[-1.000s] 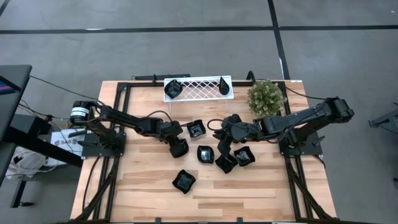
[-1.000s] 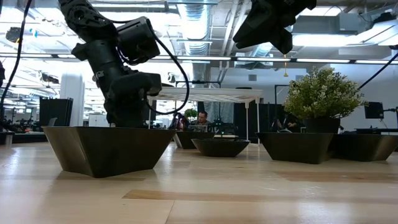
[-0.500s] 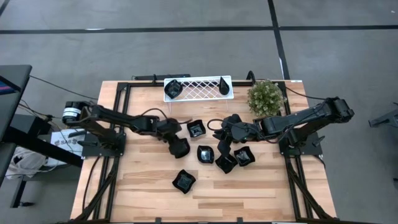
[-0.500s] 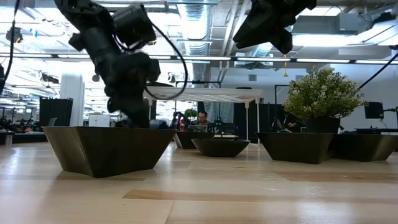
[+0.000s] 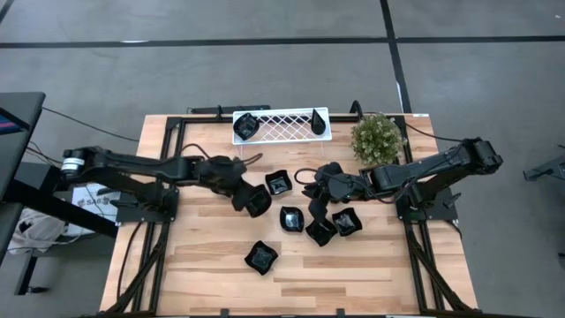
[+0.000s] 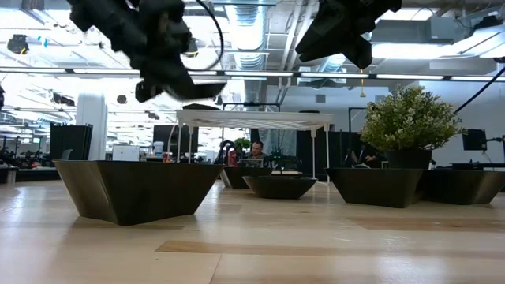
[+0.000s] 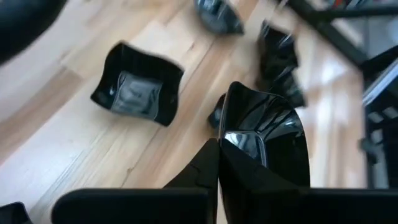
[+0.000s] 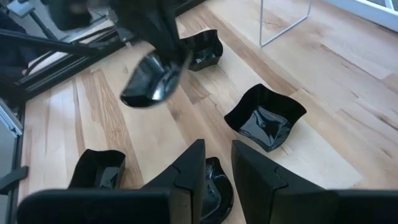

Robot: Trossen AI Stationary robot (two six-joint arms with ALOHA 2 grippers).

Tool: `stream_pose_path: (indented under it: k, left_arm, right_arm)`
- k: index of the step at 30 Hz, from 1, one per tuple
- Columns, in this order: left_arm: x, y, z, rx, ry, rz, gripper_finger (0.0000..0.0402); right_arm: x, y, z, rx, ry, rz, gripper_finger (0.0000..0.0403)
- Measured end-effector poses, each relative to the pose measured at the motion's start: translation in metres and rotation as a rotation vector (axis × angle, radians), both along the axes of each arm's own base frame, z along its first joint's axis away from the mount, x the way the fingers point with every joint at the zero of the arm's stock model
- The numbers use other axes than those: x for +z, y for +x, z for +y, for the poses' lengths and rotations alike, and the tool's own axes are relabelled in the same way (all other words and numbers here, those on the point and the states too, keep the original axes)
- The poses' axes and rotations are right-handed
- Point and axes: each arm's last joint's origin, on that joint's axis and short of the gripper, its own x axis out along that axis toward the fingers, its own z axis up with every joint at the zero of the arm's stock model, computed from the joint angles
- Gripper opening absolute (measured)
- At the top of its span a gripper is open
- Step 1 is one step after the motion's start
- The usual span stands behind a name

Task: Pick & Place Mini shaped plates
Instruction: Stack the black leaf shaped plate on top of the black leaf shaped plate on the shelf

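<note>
I see the left gripper [image 5: 244, 196] has lifted a glossy black wavy-rimmed plate [image 5: 256, 203] off the wooden table [image 5: 203, 265] | jaws clamped on its rim | right gripper [image 5: 311, 189]: gap narrow, empty.

Your wooden table [image 5: 203, 265] carries 6 black plates [image 5: 261, 257] — plus the white tray [image 5: 281, 124] and plant [image 5: 378, 139].

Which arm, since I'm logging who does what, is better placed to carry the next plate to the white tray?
Left. The left gripper is shut on a black plate, held clear of the table near the white tray. The right gripper hovers open and empty above plates lying on the table.
</note>
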Motion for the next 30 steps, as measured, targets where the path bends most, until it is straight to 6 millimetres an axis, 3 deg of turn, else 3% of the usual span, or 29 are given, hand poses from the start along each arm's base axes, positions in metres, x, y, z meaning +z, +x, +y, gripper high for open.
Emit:
stream_pose_path:
  k: [10,19,24,30]
  left_arm:
    - [0.040,-0.019,0.000,0.058,-0.045,-0.177,0.0007]
    - [0.055,-0.030,0.005,0.151,0.003,-0.238,0.0006]
    - [0.060,-0.035,0.017,0.207,0.012,-0.266,0.0007]
    - [0.064,-0.042,0.046,0.336,0.038,-0.287,0.0006]
  right_arm:
    - [0.000,-0.001,0.005,-0.046,0.075,-0.026,0.0074]
    - [0.008,-0.002,0.017,-0.162,-0.022,-0.131,0.0074]
    - [0.011,-0.001,0.020,-0.161,-0.016,-0.175,0.0074]
    - [0.011,-0.002,0.022,-0.097,-0.109,-0.139,0.0074]
